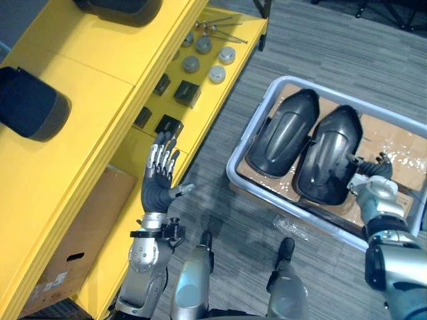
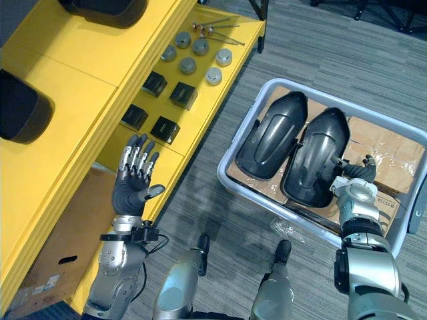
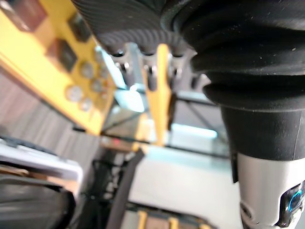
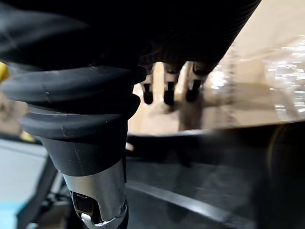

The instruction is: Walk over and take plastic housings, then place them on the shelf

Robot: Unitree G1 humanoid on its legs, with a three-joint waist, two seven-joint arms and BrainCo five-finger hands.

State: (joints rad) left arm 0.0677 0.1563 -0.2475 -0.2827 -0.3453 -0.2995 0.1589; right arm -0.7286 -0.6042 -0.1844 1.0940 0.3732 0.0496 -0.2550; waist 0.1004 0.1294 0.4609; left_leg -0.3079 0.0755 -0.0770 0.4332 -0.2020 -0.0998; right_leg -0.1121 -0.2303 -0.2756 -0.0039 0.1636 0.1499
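With 2 black plastic housings [image 1: 283, 130] side by side in the grey bin [image 1: 231, 168] at right centre, the right hand [image 1: 372, 175] hovers with loose, uncurled fingers over the right housing [image 1: 330, 153], and the left hand [image 1: 160, 168] is spread flat at lower left by the yellow shelf [image 1: 100, 53], so a 1-handed grab could slip off the glossy curve.

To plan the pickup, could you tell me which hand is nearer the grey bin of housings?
Right. The right hand is over the bin, at the edge of a black housing; the left hand is raised by the yellow shelf.
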